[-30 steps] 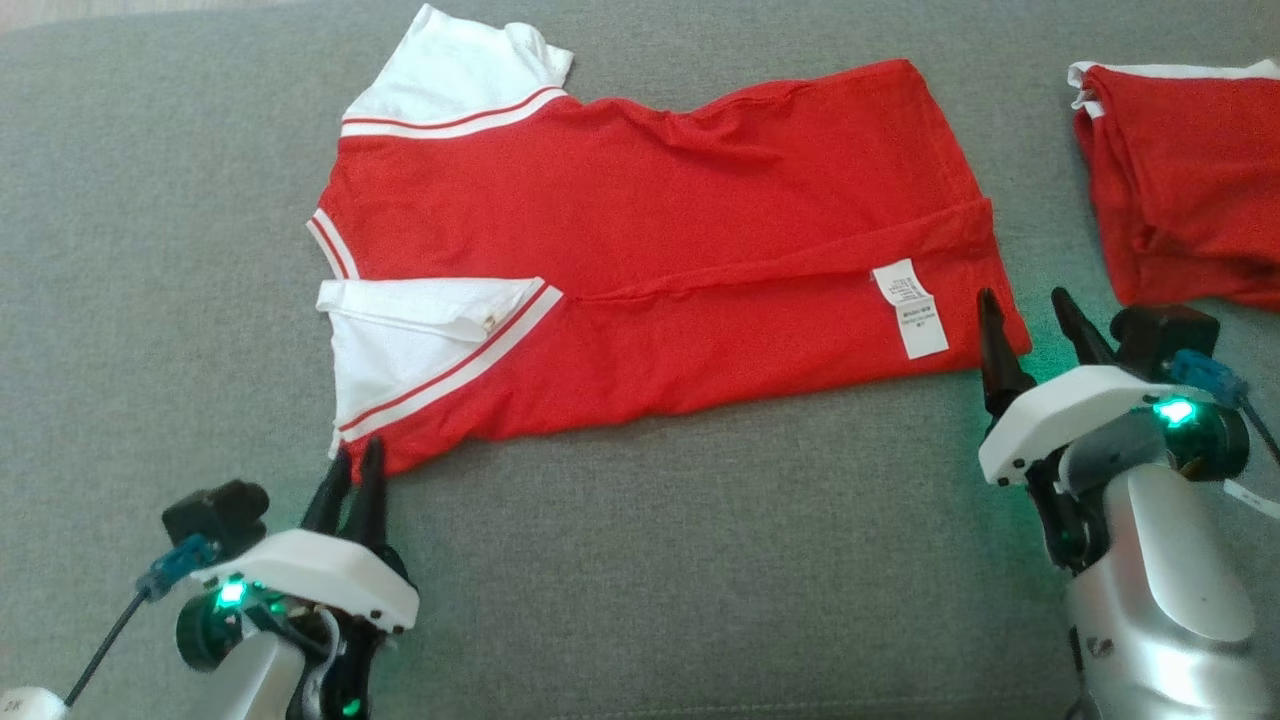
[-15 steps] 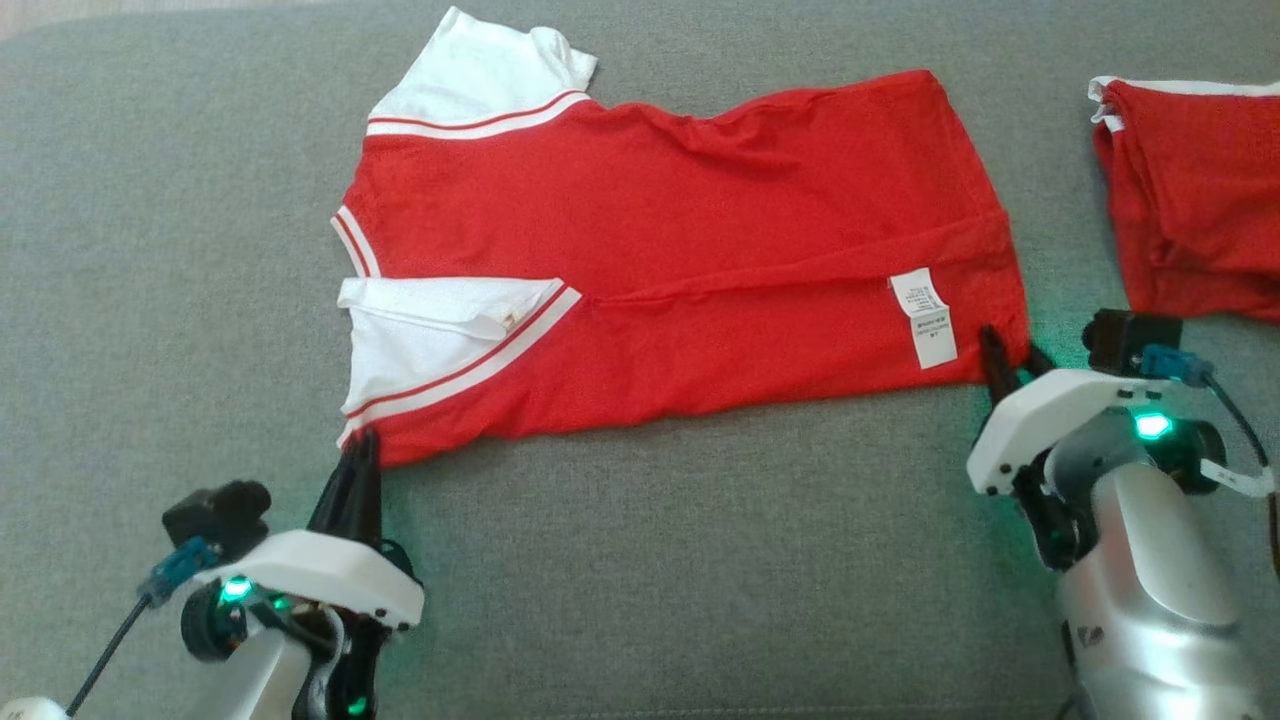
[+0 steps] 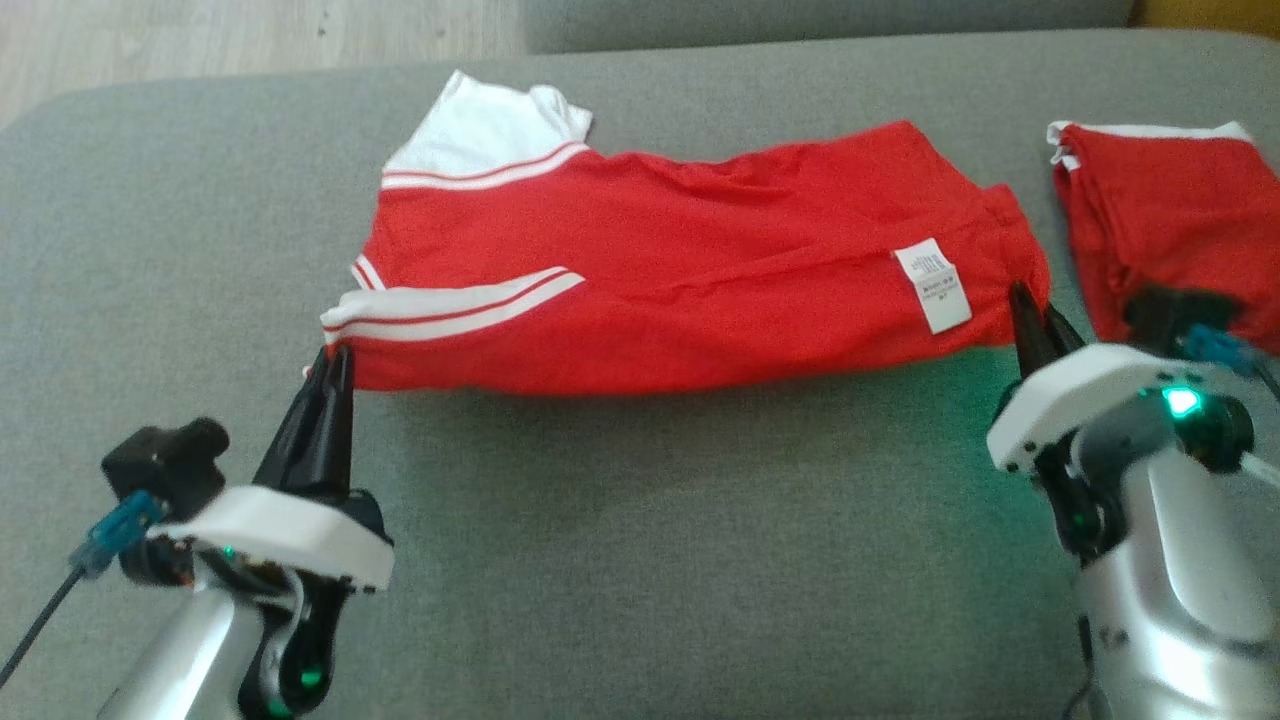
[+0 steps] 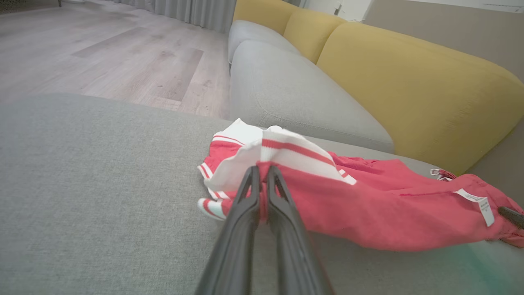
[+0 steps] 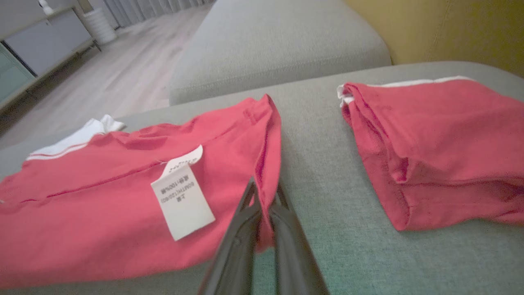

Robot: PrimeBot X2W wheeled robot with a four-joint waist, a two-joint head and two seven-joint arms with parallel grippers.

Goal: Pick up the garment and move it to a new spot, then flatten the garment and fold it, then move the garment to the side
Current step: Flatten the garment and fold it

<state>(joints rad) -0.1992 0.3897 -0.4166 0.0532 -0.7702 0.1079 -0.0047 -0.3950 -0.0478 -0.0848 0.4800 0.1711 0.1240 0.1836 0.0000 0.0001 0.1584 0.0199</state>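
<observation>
head view: garment (image 3: 680, 290) corners gripped by left end effector (image 3: 335, 360), right end effector (image 3: 1034, 310)

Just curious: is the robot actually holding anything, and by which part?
Yes, the red shirt. The left gripper pinches its near sleeve-end corner; the right gripper pinches its near hem corner.

Light: we see soft, even daylight across the grey sofa (image 3: 640, 560), without glare
Glow: a green lamp (image 3: 1180, 402) on the right wrist tints the sofa beside it
Shadow: we find a faint one under the near edge of the shirt (image 3: 700, 270)
Blur: our wrist views smear the close fingers (image 4: 241, 229); straight edges bow
</observation>
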